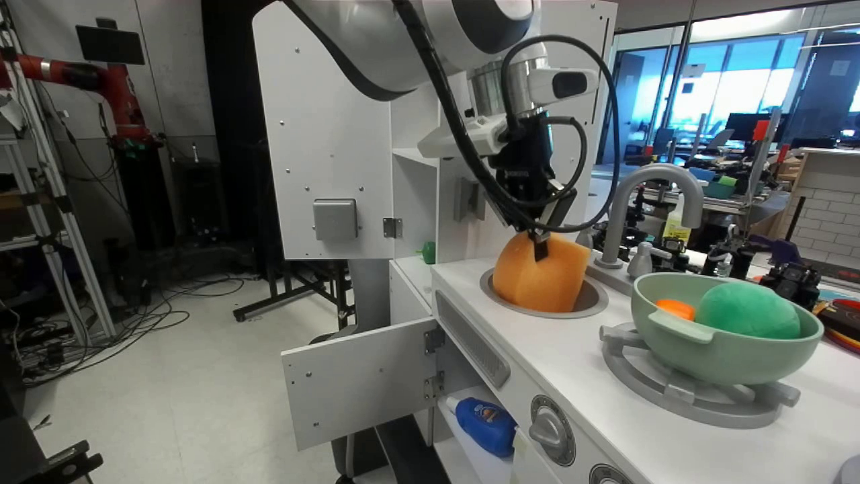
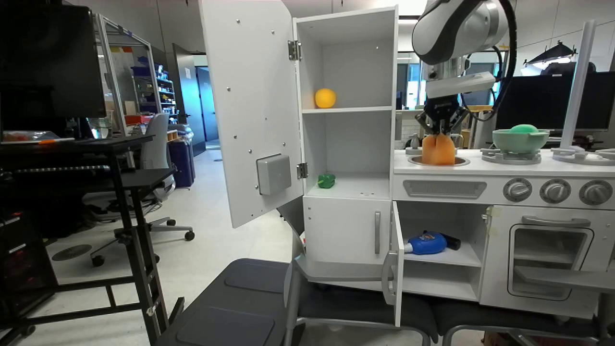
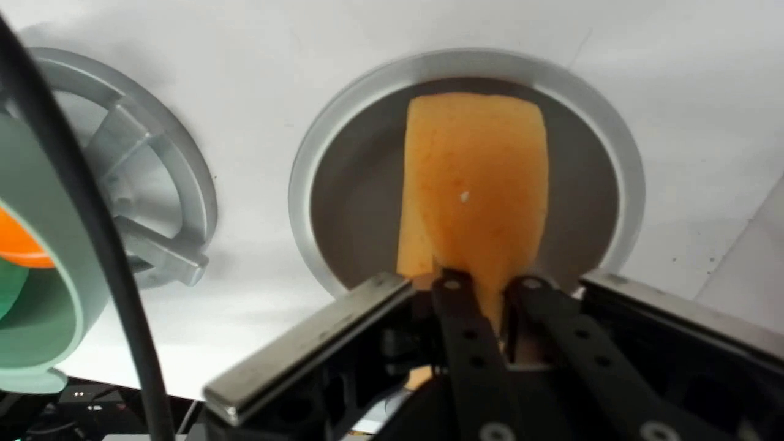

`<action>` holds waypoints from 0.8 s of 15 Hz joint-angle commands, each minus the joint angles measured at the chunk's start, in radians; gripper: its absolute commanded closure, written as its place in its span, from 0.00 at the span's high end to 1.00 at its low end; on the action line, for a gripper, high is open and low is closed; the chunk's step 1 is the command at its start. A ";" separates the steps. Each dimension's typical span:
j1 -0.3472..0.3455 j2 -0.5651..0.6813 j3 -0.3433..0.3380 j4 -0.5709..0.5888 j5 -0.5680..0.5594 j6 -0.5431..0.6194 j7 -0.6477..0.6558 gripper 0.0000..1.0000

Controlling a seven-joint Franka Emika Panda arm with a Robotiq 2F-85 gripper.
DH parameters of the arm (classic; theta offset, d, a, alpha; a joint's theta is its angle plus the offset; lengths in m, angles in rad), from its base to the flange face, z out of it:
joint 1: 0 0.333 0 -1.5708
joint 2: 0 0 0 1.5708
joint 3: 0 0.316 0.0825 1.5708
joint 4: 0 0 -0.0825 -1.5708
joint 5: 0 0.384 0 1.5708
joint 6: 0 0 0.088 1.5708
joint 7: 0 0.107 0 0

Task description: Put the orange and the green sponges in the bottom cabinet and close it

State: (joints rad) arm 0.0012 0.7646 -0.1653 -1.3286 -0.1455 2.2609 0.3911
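- Now, nearest, the gripper (image 3: 492, 291) is seen clamped on the orange sponge (image 3: 478, 171), which is pinched near its top.
- Apparently the pick-up of this sponge is the step in hand. A straight lift out of the round sink (image 3: 300, 177) seems called for next, then a lowering past the edge of the counter (image 1: 557, 349).
- The sponge is shaped as a thick block, rounded on one side and flat on another; its face is matt and lightly pitted, so some give under the pinch can be expected. Its lower end is ringed by the sink's smooth grey rim; whether the basin floor is touched cannot be told.
- Beside the sink, a smooth pale-green bowl (image 1: 732, 353) is set on a grey ring-shaped burner (image 1: 712, 413). In it are held a small orange thing (image 1: 675, 308) and what is judged to be the green sponge (image 1: 749, 309), a rounded, soft-looking dome, to be fetched later.
- Below the counter, what is taken as the bottom cabinet (image 2: 439, 218) is shown with its flat white door (image 1: 363, 381) swung open; neither sponge is stowed yet. On its shelf a glossy blue bottle (image 2: 426, 243) is laid on its side, so a spot must be found beside it.
- Farther off, a round yellow thing (image 2: 325, 98) and a lobed green pepper (image 2: 326, 180) are set in the tall cabinet (image 2: 358, 69).
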 commanded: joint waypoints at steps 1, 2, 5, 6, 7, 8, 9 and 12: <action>-0.006 -0.180 0.012 -0.183 0.013 0.026 -0.071 0.01; -0.002 -0.229 0.014 -0.228 0.008 0.023 -0.087 0.02; -0.022 -0.385 0.033 -0.377 0.008 0.019 -0.197 0.02; -0.026 -0.435 0.039 -0.428 0.008 0.018 -0.235 0.02; -0.035 -0.485 0.054 -0.478 0.014 0.016 -0.304 0.02; -0.042 -0.535 0.060 -0.531 0.018 0.018 -0.350 0.02; -0.049 -0.587 0.073 -0.586 0.026 0.016 -0.417 0.02; -0.042 -0.726 0.097 -0.757 0.024 0.011 -0.523 0.02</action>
State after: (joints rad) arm -0.0306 0.2015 -0.1038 -1.8906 -0.1401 2.2605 -0.0230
